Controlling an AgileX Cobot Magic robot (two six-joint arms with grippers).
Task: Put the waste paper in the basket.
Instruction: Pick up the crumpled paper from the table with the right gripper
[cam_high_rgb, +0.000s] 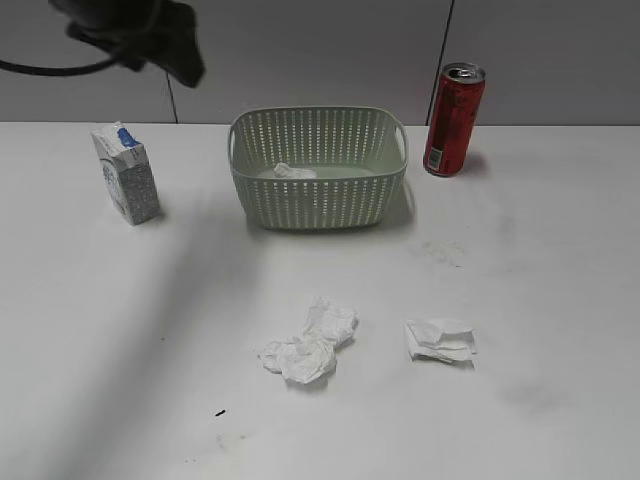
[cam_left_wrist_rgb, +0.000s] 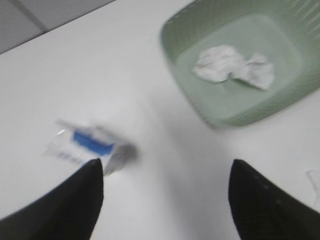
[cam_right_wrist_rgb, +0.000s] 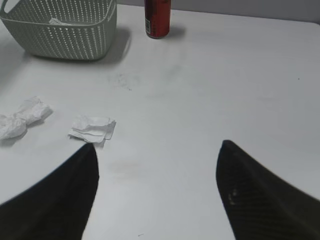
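Observation:
The pale green basket (cam_high_rgb: 318, 190) stands at the back middle of the white table, with one white paper wad (cam_high_rgb: 294, 171) inside; the basket (cam_left_wrist_rgb: 200, 95) and the wad (cam_left_wrist_rgb: 232, 67) also show in the left wrist view. Two more wads lie in front: a larger one (cam_high_rgb: 308, 343) and a flatter one (cam_high_rgb: 440, 340), both also in the right wrist view (cam_right_wrist_rgb: 22, 117) (cam_right_wrist_rgb: 92, 128). My left gripper (cam_left_wrist_rgb: 165, 195) is open and empty, high above the table left of the basket. My right gripper (cam_right_wrist_rgb: 157, 190) is open and empty, over the table to the right of the wads.
A tall red can (cam_high_rgb: 453, 119) stands right of the basket. A small white-grey carton with a blue top (cam_high_rgb: 126, 173) stands at the left. The left arm (cam_high_rgb: 135, 35) hangs at the top left of the exterior view.

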